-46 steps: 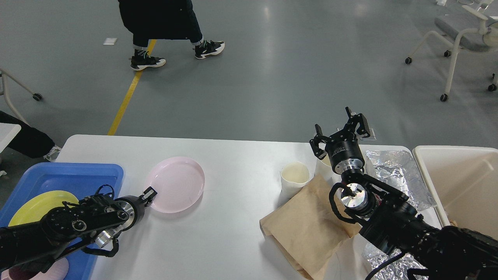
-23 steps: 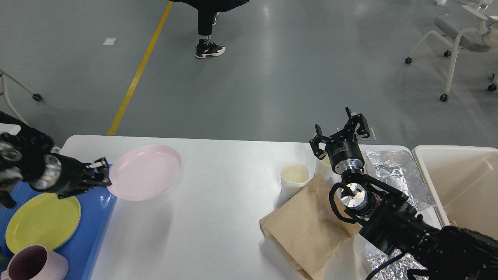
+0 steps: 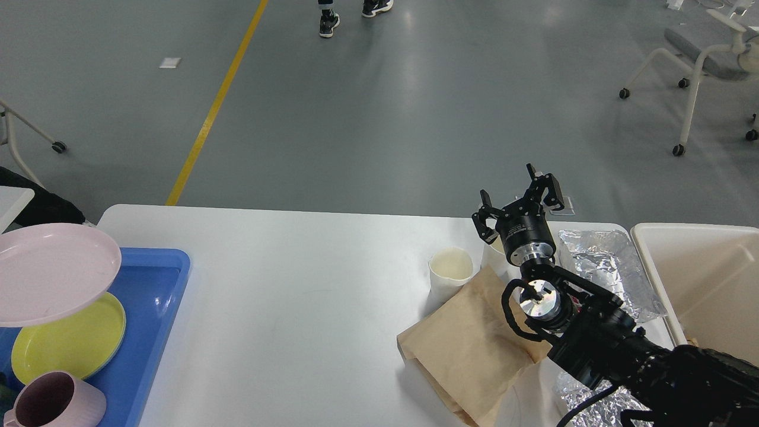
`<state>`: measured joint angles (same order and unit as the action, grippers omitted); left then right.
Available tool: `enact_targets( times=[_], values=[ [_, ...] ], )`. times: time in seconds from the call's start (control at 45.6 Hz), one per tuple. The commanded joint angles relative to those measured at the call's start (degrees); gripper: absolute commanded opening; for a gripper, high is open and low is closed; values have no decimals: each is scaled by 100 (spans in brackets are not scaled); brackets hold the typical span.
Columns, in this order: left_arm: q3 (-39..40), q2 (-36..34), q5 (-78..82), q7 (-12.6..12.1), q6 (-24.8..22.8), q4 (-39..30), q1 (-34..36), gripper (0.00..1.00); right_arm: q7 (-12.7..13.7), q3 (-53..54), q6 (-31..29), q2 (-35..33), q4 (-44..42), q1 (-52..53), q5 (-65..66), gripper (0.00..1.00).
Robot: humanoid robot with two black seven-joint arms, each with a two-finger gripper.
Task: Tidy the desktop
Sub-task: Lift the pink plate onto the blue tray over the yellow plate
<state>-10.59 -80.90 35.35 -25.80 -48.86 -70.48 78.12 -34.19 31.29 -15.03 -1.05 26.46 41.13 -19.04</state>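
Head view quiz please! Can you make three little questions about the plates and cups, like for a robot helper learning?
1. True or false: the pink plate lies flat on the desktop.
2. What colour plate sits in the blue tray?
3. The paper cup stands: A) in the cream bin B) beside the brown paper bag C) in the tray.

Key: 1 false, it hovers over the tray; 2 yellow; 3 B.

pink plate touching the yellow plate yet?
Not yet. In the head view the pink plate overlaps the yellow plate in the blue tray, looks tilted and raised, but is still held clear above it.
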Motion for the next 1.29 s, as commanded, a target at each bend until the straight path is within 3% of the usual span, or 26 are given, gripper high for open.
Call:
enact_targets(
  times=[0.0, 0.175, 0.285, 0.592, 0.811, 1.053, 1.119, 1.206, 1.272],
  values=[
    [-48, 267, 7, 242, 1394, 113, -718, 1, 0, 0, 0, 0, 0, 0, -3, 100],
    [-48, 944, -29, 294, 3266, 192, -1553, 1, 0, 0, 0, 0, 0, 0, 5, 100],
    [-48, 1252, -11, 294, 3892, 254, -1993, 1, 0, 0, 0, 0, 0, 0, 5, 100],
    [-312, 1656, 94, 294, 3971, 341, -2547, 2, 0, 0, 0, 0, 0, 0, -3, 100],
    [-426, 1885, 94, 294, 3998, 772, -2688, 3, 0, -8, 0, 0, 0, 0, -3, 100],
    [-417, 2052, 68, 312, 3998, 1185, -2811, 16, 0, 0, 0, 0, 0, 0, -3, 100],
    [-418, 2087, 33, 312, 3998, 1220, -2811, 27, 0, 0, 0, 0, 0, 0, 5, 100],
    [-373, 2096, -11, 312, 3998, 1229, -2802, 55, 0, 0, 0, 0, 0, 0, 5, 100],
    [-373, 2096, 6, 303, 3998, 1229, -2802, 96, 0, 0, 0, -9, 0, 0, -3, 100]
  ],
)
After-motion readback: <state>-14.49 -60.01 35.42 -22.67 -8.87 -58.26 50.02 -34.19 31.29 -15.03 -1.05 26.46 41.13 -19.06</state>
